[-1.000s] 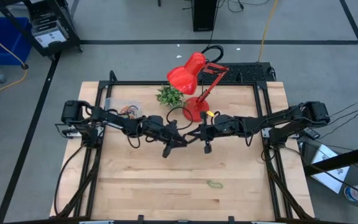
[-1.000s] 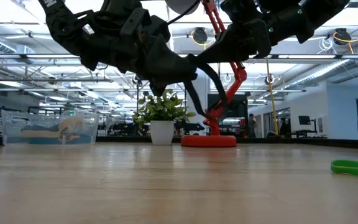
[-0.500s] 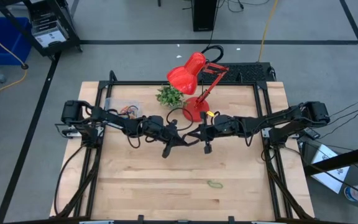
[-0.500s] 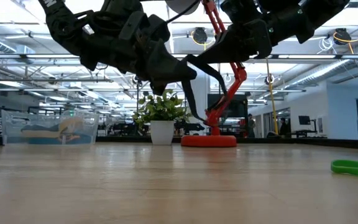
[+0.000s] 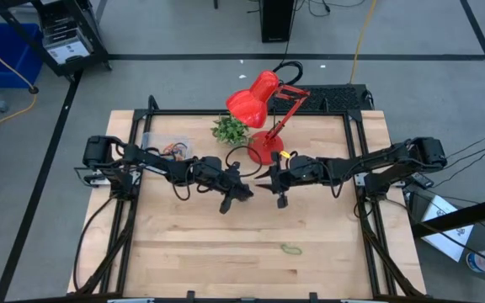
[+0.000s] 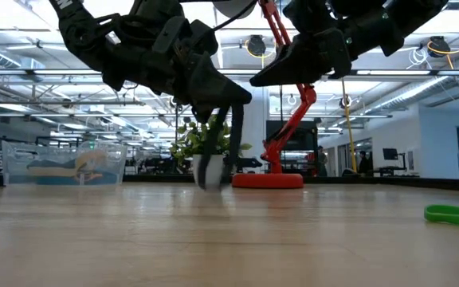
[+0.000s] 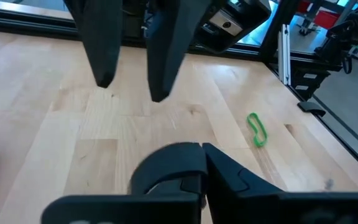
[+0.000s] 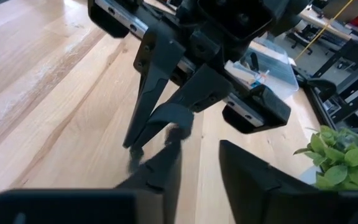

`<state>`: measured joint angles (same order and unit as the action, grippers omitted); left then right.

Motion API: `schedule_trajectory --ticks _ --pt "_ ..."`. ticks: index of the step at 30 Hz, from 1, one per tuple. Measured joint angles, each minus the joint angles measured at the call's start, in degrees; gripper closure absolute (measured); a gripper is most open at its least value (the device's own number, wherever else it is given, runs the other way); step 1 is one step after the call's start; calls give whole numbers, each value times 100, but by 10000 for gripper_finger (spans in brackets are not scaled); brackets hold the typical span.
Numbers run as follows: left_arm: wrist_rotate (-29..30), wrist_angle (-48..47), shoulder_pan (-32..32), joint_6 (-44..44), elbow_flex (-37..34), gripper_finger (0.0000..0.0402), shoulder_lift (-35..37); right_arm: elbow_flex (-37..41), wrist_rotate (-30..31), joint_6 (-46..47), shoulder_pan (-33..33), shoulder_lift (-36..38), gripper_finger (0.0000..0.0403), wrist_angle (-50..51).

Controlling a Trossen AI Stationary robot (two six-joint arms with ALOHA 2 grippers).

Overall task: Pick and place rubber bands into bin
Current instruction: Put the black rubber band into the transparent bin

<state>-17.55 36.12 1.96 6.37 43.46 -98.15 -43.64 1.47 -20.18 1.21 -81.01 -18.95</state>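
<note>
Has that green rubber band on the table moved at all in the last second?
No. The green rubber band lies at the same spot near the table's front edge, with both grippers up by the red lamp.

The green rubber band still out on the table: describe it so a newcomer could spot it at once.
Start at the wooden table and go to its near edge, away from the red lamp and the small plant. The green rubber band lies flat there alone, a thin bright-green loop on bare wood, well clear of both arms.
</note>
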Motion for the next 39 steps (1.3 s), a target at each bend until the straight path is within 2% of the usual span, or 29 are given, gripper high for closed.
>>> schedule_trajectory --ticks 5,10,13,15,22,30,35,39 --pt "3 0 1 3 0 391 0 0 -1 260 0 0 246 25" --pt "8 -98 17 70 0 393 44 1 -2 311 0 0 218 109" --pt "25 -649 105 98 0 396 407 2 -2 472 0 0 212 278" --pt "262 -1232 167 25 4 396 767 2 -1 597 0 0 211 397" --pt "1568 -2858 181 -456 2 396 2412 2 11 611 0 -1 217 770" --pt "4104 -5118 183 -60 4 397 4351 2 18 591 -2 -2 214 801" --pt "5172 -6305 183 545 4 395 5006 2 20 584 -2 -2 217 798" --pt "5733 -7188 190 1168 3 398 5147 2 20 588 -4 -2 215 803"
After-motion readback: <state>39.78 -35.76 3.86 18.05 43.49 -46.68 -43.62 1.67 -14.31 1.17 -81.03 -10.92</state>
